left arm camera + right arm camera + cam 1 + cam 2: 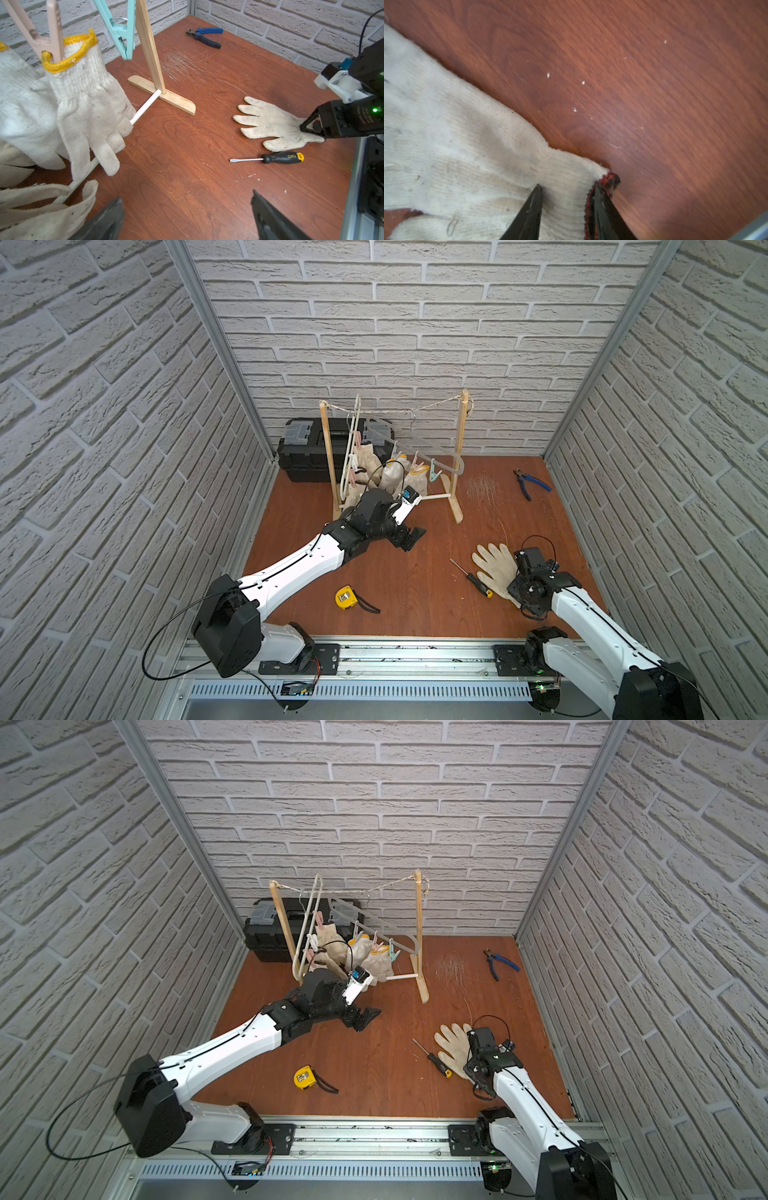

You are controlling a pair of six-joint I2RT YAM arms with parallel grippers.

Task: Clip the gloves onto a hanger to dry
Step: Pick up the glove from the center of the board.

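My right tool (568,187) stands over the cuff of the dirt-stained off-white knit work glove with dark red cuff edging (494,568). The glove lies flat, fingers spread, on the red-brown wooden counter (395,572), well apart from the rack. One jaw presses on the knit and the other sits at the red hem, with a ridge of fabric between them; whether they have clamped it I cannot tell. To do this pick well, I judge I should bite both layers of the cuff just inside the hem and squeeze until the knit stops giving. Then I should lift straight up, so the glove hangs fingers down and does not drag the black-and-yellow flat-blade screwdriver (476,583) lying just beside its thumb. My left tool (415,539) is released and empty, hovering near the pale wooden drying rack (461,456), where yellow-cuffed off-white gloves (87,93) hang pegged on a grey plastic hanger (415,439). The free teal plastic peg (118,31) looks like the place to carry this cuff.
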